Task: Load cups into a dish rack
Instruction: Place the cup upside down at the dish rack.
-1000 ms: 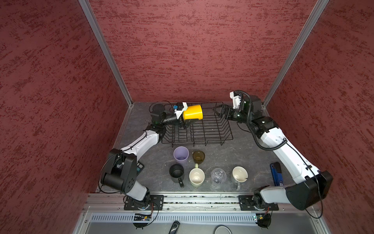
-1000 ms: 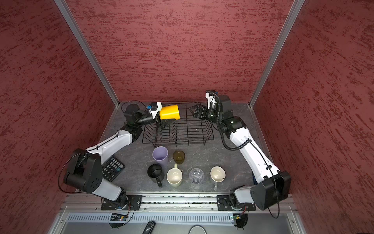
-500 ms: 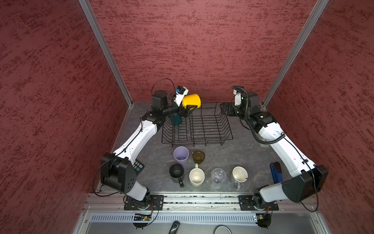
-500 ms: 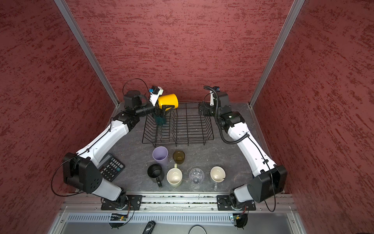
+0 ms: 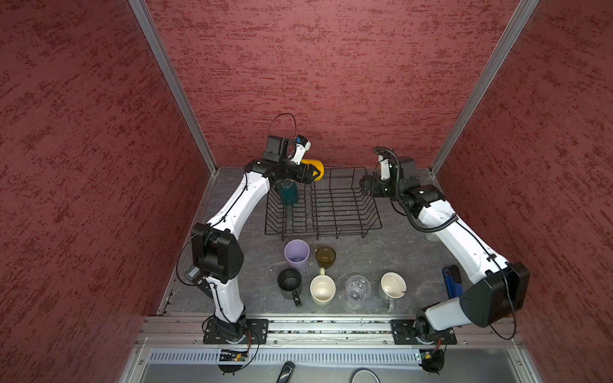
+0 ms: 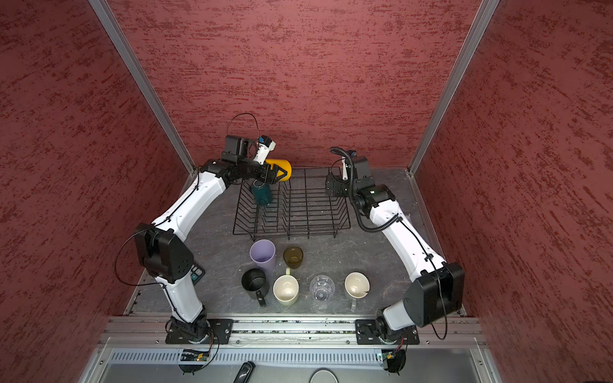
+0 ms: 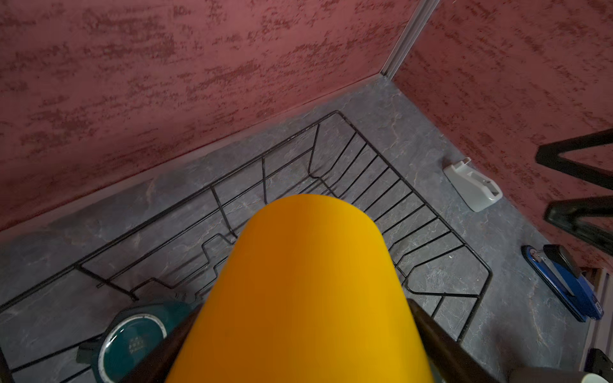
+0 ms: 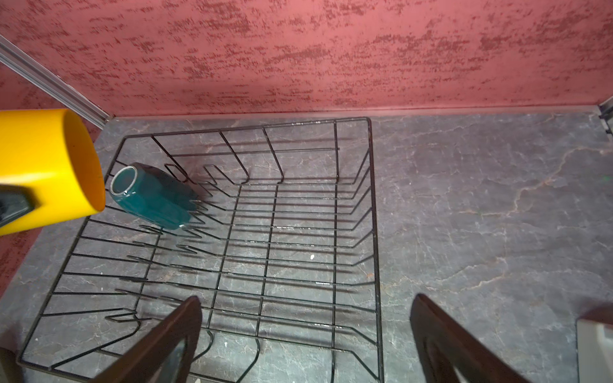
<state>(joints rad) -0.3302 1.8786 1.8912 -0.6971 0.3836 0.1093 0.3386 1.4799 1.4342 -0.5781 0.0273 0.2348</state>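
Grip confirmed: my left gripper [image 7: 302, 338] is clamped on the yellow mug [image 5: 315, 165], held on its side over the dish rack [image 5: 323, 232] at its far left corner. The teal mug [image 5: 288, 192] lies tilted inside (among the divider loops), just beneath. My right gripper [image 8: 305, 345] hangs empty, fingers [image 8: 166, 341] wide apart, at the rack's far right edge.

Wire rack [image 5: 323, 234] with teal mug [image 5: 288, 192] leaning in its far-left corner; yellow mug [image 5: 317, 165] sideways above it. Upright in front: lilac tumbler [image 5: 296, 253], brown glass [image 5: 325, 256], clear glass [image 5: 357, 288], black mug [image 5: 289, 282], cream mug [image 5: 322, 289], grey mug [image 5: 393, 286].
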